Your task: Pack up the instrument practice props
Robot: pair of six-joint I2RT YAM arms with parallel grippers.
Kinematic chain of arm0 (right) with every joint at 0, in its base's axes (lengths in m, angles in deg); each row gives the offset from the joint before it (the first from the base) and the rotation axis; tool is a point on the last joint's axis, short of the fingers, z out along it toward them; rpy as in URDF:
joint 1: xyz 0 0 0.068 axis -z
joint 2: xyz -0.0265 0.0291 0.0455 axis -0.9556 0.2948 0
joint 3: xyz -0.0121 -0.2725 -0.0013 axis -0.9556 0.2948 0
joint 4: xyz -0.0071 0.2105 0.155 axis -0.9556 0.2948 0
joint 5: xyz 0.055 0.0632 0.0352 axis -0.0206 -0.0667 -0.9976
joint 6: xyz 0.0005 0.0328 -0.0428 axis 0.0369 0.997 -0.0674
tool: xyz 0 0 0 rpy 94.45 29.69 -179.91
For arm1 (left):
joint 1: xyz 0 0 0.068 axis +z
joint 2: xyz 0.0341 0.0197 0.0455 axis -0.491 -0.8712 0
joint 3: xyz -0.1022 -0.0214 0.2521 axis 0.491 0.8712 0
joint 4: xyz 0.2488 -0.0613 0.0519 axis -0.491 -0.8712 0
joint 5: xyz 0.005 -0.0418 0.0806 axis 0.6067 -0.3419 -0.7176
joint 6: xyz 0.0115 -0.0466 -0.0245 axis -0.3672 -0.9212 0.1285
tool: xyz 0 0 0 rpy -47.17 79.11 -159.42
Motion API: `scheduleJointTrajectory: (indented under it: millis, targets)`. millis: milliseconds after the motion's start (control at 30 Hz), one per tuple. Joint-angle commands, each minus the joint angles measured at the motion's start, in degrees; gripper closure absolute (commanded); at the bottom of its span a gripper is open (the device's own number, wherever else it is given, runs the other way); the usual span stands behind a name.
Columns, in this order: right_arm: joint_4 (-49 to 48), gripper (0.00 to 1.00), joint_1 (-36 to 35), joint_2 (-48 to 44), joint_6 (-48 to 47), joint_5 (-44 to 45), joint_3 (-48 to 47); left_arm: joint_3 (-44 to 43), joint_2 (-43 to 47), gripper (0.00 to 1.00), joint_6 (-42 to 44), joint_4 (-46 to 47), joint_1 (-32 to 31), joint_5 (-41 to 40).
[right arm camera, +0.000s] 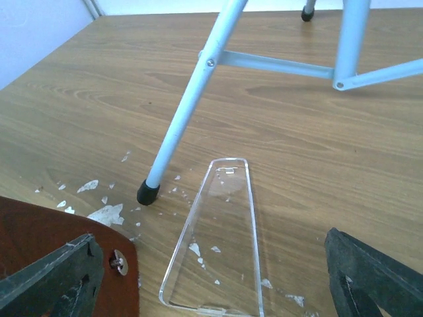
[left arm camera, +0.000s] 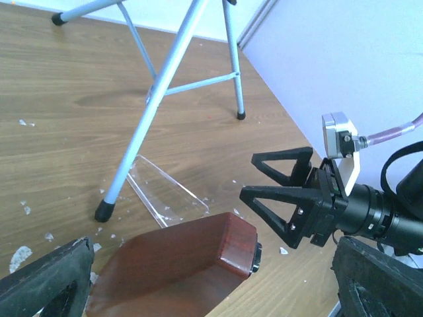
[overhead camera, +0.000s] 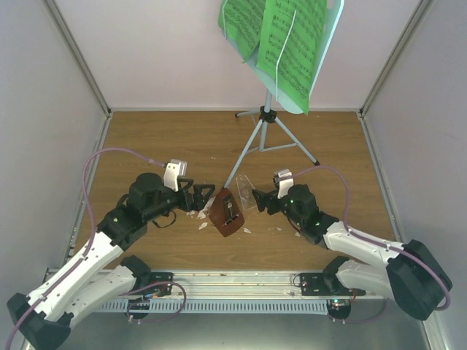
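While wood-grain table (overhead camera: pixel 157 138) lies crumbed, glossy reddish-brown metronome (left arm camera: pixel 178 264), clear tapered cover (right arm camera: pixel 218 238)

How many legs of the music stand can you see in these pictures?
3. The far leg points left; the right leg reaches right and nearer; the near leg comes toward the arms and ends beside the metronome. None seems hidden.

Surface (right arm camera: pixel 317 145): matt wood grain, smooth
Metronome body (left arm camera: pixel 178 264): glossy reddish-brown, polished
Metronome cover (right arm camera: pixel 218 231): clear glossy plastic
Stand legs (right arm camera: pixel 180 119): smooth pale metal tubing
Pages (overhead camera: pixel 292 44): green paper, matt
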Motion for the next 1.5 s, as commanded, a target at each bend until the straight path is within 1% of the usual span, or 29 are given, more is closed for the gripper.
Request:
scheduleJointTrajectory:
  millis: [0, 100, 200, 300, 500, 667, 900, 1100, 1200, 1467]
  targets:
    - [2.22, 0.1, 1.27, -1.33, 1.87, 1.21, 0.72, -0.14, 1.85, 0.01, 0.54, 0.62, 0.09, -3.49]
    - [4.74, 0.17, 2.48, 1.84, 1.93, 1.31, -1.35, 0.82, 2.43, 0.01, -0.17, 0.84, 0.09, -3.29]
    - [7.82, 0.24, 3.12, 7.21, 1.73, 1.5, -4.24, 1.36, 2.62, 0.01, -0.54, 0.87, 0.09, -2.78]
    - [9.95, 0.29, 3.17, 13.22, 1.64, 1.17, -7.07, 1.39, 2.56, 0.01, -0.6, 0.53, 0.09, -2.67]
    - [10.75, 0.42, 3.17, 20.99, 0.98, -0.23, -11.45, 1.41, 2.79, 0.01, -0.55, -0.03, 0.09, -2.75]
    - [11.78, 0.51, 3.13, 25.53, -0.89, -0.73, -14.97, 1.73, 2.99, 0.01, -0.85, -0.11, 0.09, -2.61]
    - [11.89, 0.59, 2.87, 29.68, -2.43, -0.07, -17.91, 1.98, 3.14, 0.01, -1.08, -0.18, 0.09, -2.47]
    - [10.84, 0.7, 2.5, 32.07, -3.36, 1.31, -18.84, 1.93, 3.15, 0.01, -1.04, -0.49, 0.09, -2.77]
    - [10.54, 0.77, 2.38, 32.75, -3.67, 2.2, -18.96, 1.84, 3.1, 0.01, -1.04, -0.68, 0.07, -2.91]
    - [9.54, 0.9, 2.1, 32.98, -4.3, 2.89, -18.32, 1.74, 2.82, 0.01, -0.99, -0.76, 0.09, -3.01]
